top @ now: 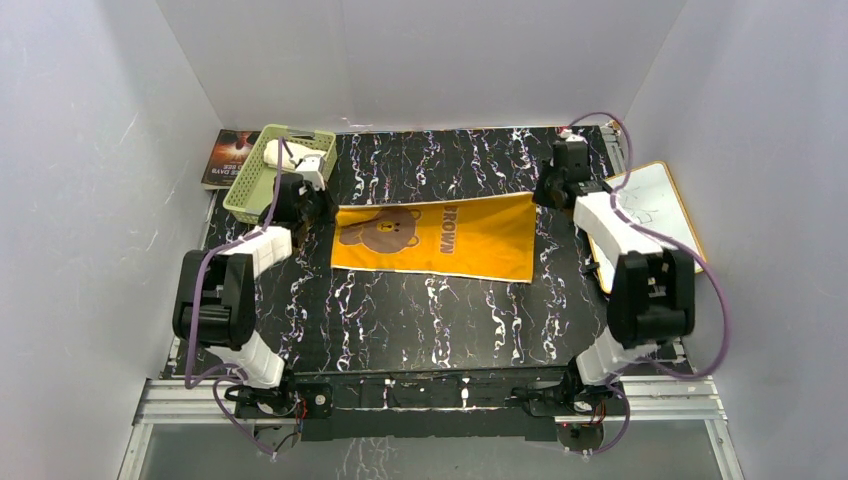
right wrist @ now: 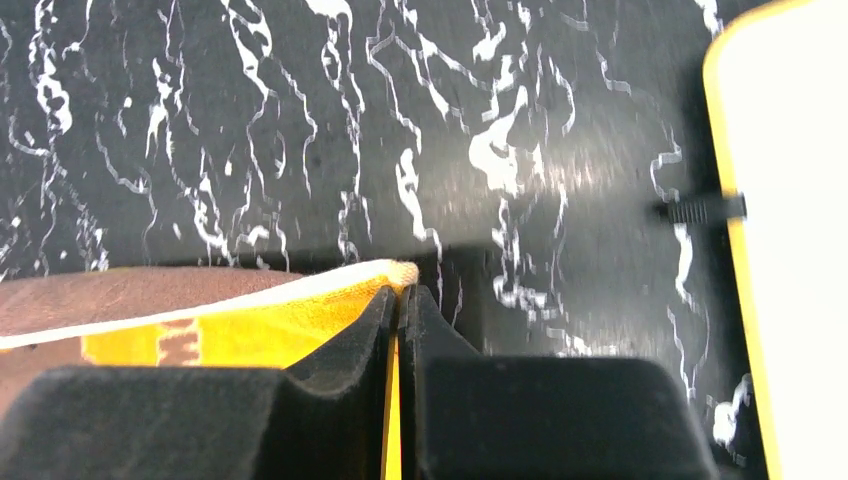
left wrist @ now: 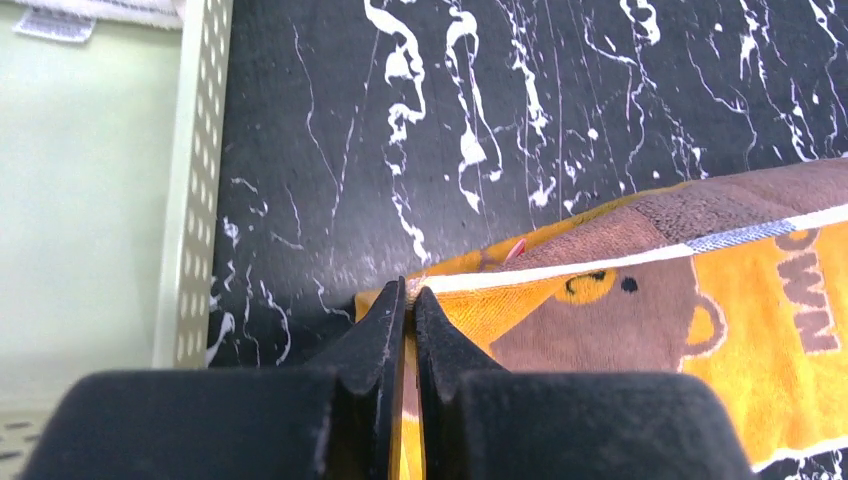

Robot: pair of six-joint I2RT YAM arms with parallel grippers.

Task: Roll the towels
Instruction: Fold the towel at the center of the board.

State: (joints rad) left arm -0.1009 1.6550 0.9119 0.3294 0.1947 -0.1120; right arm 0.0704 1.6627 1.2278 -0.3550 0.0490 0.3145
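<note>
The soft orange-yellow cloth towel with a brown bear on it (top: pixel 440 238) is in the middle of the top view, its top edge held up and its lower part resting on the black table with white marble lines (top: pixel 420 330). The left end effector (top: pixel 322 205) is pinched tight on the top left corner of this orange towel, and the right end effector (top: pixel 545 195) is pinched tight on the top right corner. The close views show each corner squeezed between shut fingers. I think the arms are about to fold or roll the top edge. A thin corner could slip out of a pinch, because only a little cloth is held. If 1 arm moves faster than the other, the roll could turn out crooked or lumpy. The left arm is close to the light green plastic basket with holes (top: pixel 240 188) in the upper left, so it could bump it. A rolled-up cream white towel (top: pixel 275 152) sits inside that basket. I count 2 towels, 2 arms, 1 basket, 1 dark book (top: pixel 225 155) in the upper left, and 1 white board with a wooden frame (top: pixel 660 200) on the right.
</note>
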